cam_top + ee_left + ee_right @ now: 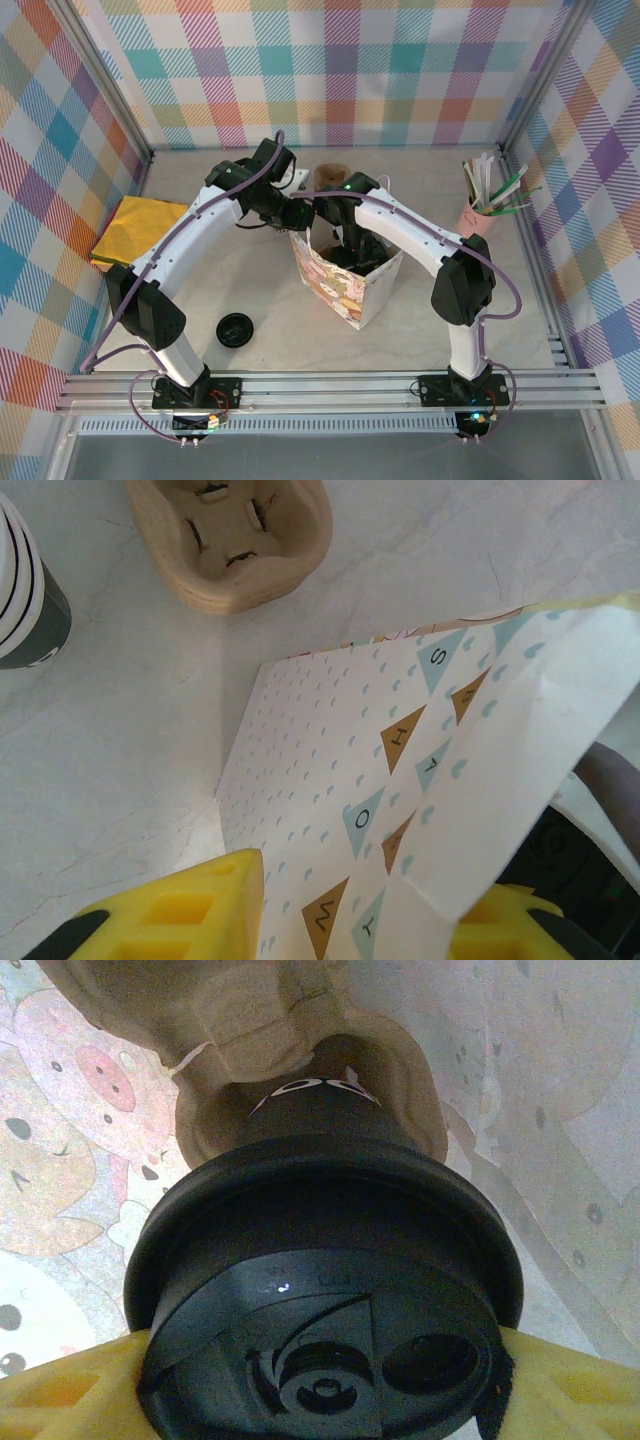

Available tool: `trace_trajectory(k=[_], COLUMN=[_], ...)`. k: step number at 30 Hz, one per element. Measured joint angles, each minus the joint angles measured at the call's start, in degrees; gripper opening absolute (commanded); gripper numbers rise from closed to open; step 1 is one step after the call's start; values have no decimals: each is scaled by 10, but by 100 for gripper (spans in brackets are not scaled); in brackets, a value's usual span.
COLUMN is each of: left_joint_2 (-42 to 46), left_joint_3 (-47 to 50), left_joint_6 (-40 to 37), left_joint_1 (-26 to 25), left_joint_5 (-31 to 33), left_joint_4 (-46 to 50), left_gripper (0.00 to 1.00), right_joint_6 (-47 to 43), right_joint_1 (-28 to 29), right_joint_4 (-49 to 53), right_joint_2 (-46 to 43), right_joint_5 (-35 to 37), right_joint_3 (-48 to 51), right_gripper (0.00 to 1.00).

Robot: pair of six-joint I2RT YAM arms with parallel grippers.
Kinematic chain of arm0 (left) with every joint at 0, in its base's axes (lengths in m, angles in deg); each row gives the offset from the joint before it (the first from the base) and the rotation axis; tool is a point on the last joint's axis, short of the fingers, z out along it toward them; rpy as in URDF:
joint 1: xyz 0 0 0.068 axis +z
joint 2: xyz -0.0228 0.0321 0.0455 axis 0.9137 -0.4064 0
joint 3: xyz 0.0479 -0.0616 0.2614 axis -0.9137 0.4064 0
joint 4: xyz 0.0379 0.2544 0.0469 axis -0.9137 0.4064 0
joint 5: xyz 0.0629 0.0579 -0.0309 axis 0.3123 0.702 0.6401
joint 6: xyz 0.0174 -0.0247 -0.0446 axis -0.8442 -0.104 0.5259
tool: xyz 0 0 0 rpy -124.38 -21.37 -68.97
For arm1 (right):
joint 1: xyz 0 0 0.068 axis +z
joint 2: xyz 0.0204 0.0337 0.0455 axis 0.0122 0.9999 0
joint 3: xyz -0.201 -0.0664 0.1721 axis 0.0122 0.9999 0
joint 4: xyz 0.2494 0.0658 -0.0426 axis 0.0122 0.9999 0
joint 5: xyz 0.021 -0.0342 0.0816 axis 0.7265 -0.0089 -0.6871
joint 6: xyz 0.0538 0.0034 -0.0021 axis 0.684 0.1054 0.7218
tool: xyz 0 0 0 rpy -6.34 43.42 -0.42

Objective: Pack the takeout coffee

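Observation:
The takeout coffee [320, 1290] shows its round black lid close up, and its dark lower half sits in a pocket of a brown pulp cup carrier [250, 1030] inside the patterned paper bag [345, 285]. My right gripper [320, 1385] reaches down into the bag, its yellow fingers [70, 1395] pressed against both sides of the lid. My left gripper [360, 905] is part open around the bag's top edge [420, 780], with the paper wall between its yellow pads. From above, the left gripper [292, 212] is at the bag's back left corner and the right gripper [356, 250] is inside the opening.
A loose black lid [235, 329] lies on the table front left. A second pulp carrier [235, 540] and a white cup with a dark band [25, 595] stand behind the bag. Yellow paper [140, 235] lies at the left. A pink holder of stirrers [482, 205] stands back right.

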Motion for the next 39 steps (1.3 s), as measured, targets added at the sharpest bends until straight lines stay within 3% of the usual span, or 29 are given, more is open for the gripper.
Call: trace_trajectory(k=[39], left_joint_2=[0], left_joint_3=[8], left_joint_6=[2], left_joint_1=[0], left_joint_5=[0], left_joint_4=[0], left_gripper=[33], right_joint_6=[0], right_joint_1=[0], right_joint_4=[-21], right_joint_2=[-1], right_joint_5=[-3], right_joint_3=[23], right_gripper=[71])
